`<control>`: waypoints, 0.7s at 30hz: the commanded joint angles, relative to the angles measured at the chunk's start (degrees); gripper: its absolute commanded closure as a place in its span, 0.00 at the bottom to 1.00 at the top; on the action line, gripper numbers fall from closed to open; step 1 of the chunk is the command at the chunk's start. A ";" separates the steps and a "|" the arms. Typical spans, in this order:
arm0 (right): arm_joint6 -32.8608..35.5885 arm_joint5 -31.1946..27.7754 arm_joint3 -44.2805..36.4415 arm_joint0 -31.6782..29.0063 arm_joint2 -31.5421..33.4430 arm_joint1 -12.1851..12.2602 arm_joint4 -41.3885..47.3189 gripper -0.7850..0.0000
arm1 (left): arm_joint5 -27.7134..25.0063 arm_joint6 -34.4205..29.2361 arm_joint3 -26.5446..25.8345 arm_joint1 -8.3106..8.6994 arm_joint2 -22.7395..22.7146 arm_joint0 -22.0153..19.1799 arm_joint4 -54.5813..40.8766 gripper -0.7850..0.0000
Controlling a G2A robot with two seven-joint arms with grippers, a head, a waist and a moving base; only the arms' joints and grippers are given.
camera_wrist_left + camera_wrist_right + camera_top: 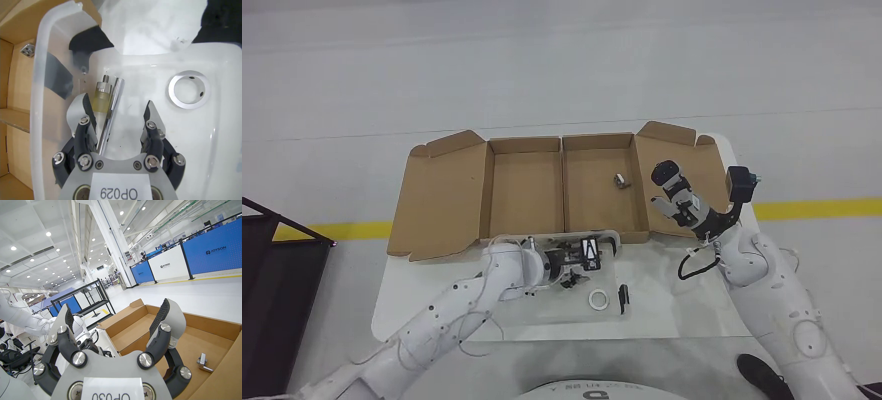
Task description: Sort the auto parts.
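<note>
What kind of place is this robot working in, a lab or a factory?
Probably a large factory hall: rows of ceiling lamps high overhead, blue and white partition walls fencing off work areas, and a yellow line painted on the floor.

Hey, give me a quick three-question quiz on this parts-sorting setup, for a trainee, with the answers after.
1. True or false: the right gripper is shut on a part.
2. What lies between the open fingers of the left gripper? A) metal rod B) rubber hose C) screwdriver
3. Fill in: the cardboard box holds just ___ metal part.
Key: 1 false, it is open and empty; 2 A; 3 one.
</note>
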 commanded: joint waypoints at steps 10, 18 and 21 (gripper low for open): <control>0.00 0.00 0.00 0.00 0.00 0.00 0.00 0.00 | -1.42 -2.26 -0.43 0.57 -2.50 1.30 -0.95 0.69; 0.00 0.00 0.00 0.00 0.00 0.00 0.00 0.00 | -0.53 -3.41 -1.49 1.56 -5.07 3.38 1.68 0.59; 0.00 0.00 0.00 0.00 0.00 0.00 0.00 0.00 | -1.10 -3.93 -1.94 1.75 -5.28 3.98 2.46 0.57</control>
